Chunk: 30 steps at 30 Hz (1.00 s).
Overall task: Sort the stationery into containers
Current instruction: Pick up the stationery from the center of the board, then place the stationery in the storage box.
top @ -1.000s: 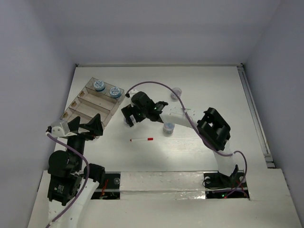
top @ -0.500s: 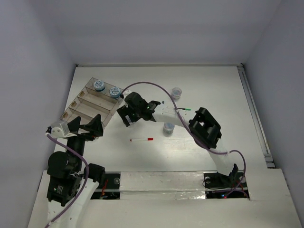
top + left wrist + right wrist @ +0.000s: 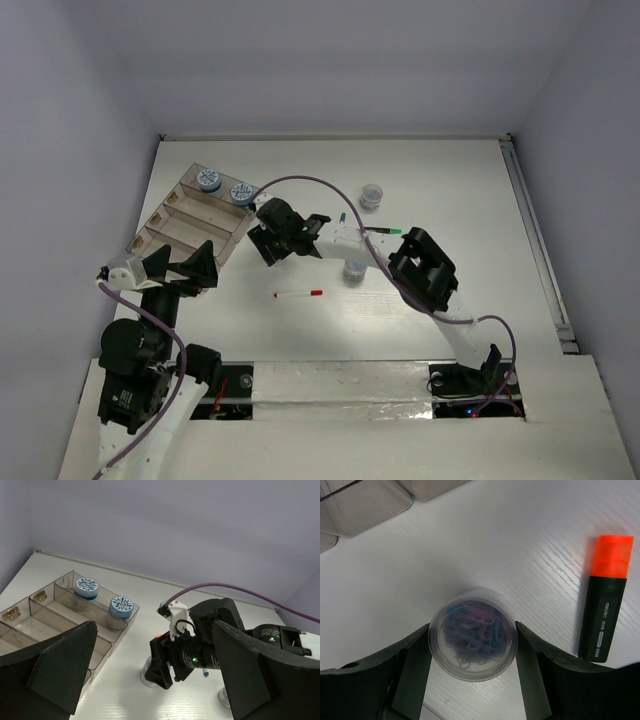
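Clear plastic, so judged light, stiff and slippery: found the paper-clip jar (image 3: 472, 642) clasped by its round wall between the fingers (image 3: 405, 672) of the right end effector (image 3: 471, 630), near the organiser tray (image 3: 365, 505), on or barely off the worktop (image 3: 530, 540); best squeezed gently, mid-height.

Top external: high behind the robot, looking down on the whole table (image 3: 450, 180); left wrist: low, facing across the organiser tray (image 3: 50, 587) toward the right arm (image 3: 220, 640); right wrist: close, straight down on a jar (image 3: 472, 635); all three share the tray.
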Each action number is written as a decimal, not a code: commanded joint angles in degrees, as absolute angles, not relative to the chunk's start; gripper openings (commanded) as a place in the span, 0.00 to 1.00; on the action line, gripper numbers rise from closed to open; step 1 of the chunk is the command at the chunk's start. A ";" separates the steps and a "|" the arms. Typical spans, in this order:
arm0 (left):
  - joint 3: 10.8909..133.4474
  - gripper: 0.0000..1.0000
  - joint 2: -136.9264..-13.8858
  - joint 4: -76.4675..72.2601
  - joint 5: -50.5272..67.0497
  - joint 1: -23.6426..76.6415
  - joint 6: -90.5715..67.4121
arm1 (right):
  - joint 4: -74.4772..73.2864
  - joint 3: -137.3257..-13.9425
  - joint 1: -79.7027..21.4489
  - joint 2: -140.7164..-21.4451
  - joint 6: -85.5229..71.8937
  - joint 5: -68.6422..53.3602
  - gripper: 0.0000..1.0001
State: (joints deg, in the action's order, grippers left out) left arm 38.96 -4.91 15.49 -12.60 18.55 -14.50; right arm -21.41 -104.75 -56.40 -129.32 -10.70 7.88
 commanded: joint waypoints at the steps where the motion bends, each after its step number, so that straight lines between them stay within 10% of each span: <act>1: 38.58 0.99 -4.75 12.48 -12.83 18.98 -14.50 | -16.80 -107.05 -56.87 -124.99 -9.06 10.28 0.32; 17: 39.20 0.99 -7.73 13.62 -14.50 19.51 -15.03 | 2.10 -139.02 -56.87 -140.27 -8.00 -3.95 0.28; 30: 39.29 0.99 -8.17 13.62 -15.12 20.04 -15.03 | 1.67 -137.46 -56.87 -144.22 -4.66 -0.36 0.28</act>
